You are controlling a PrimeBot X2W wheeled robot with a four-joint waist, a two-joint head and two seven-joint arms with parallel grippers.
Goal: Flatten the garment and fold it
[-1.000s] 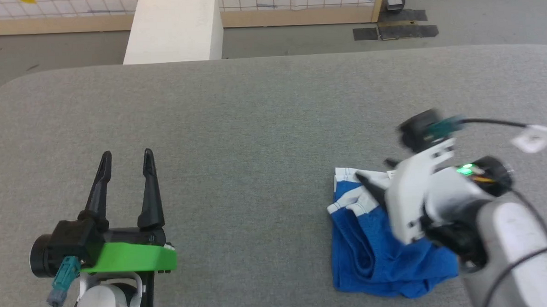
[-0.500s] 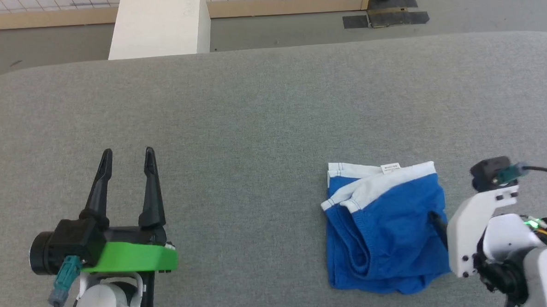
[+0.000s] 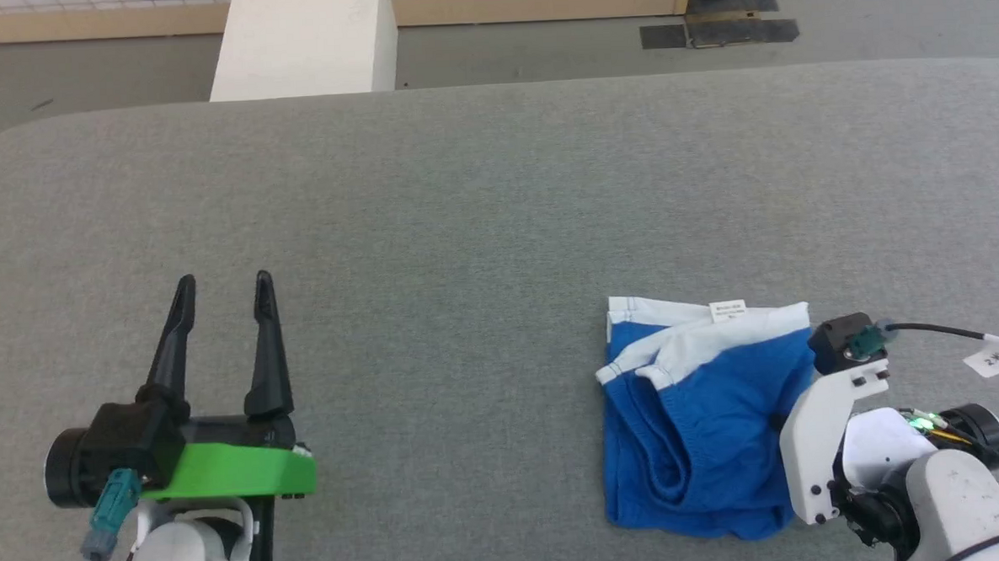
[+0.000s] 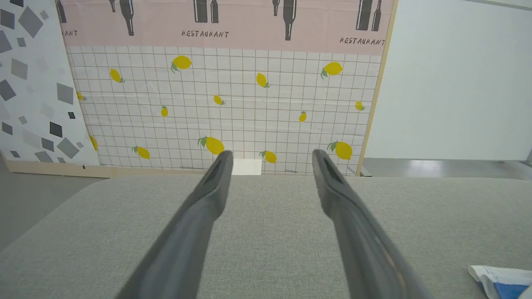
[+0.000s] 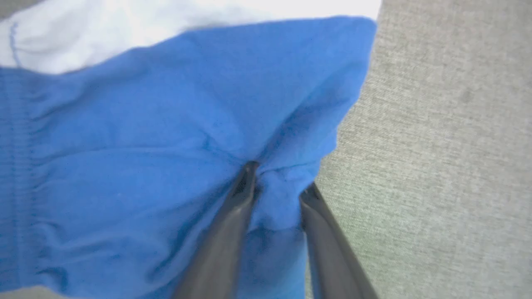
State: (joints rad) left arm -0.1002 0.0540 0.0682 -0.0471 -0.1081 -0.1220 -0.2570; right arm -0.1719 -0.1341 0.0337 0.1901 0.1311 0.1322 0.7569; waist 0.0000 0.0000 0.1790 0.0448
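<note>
One fold at the right edge of the blue shorts (image 3: 699,415) is pinched in the right gripper (image 5: 279,178); they lie bunched near-right on the desk (image 3: 463,215), well apart from the spread left gripper (image 3: 225,280).

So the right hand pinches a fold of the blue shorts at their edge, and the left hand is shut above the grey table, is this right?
Not quite. The left hand is open, its two fingers well apart above the grey table, as the left wrist view shows. The rest is right: the right hand pinches a fold of the blue shorts at their edge.
</note>
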